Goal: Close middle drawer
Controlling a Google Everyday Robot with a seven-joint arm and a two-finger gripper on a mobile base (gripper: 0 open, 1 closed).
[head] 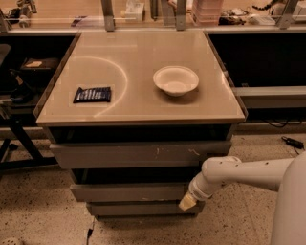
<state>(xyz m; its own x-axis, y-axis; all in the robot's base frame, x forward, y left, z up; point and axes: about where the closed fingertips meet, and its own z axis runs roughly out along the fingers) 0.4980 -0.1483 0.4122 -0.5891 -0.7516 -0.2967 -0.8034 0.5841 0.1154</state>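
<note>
Warm-lit workroom, speckled floor, benches all round

From my remote seat I see a pale speckled floor [38,215] running under everything. The cabinet's glossy tan top [138,107] catches a curved streak of warm overhead light. Behind it runs a long cluttered bench [48,29] with grey metal uprights [107,8] rising out of frame. To the right a grey shelf [267,93] crosses a dark recess, and a black cable [291,142] lies on the floor below. At left stands a dark-legged frame [19,139]. The gripper [188,202] sits low by the cabinet's right front, near the floor
</note>
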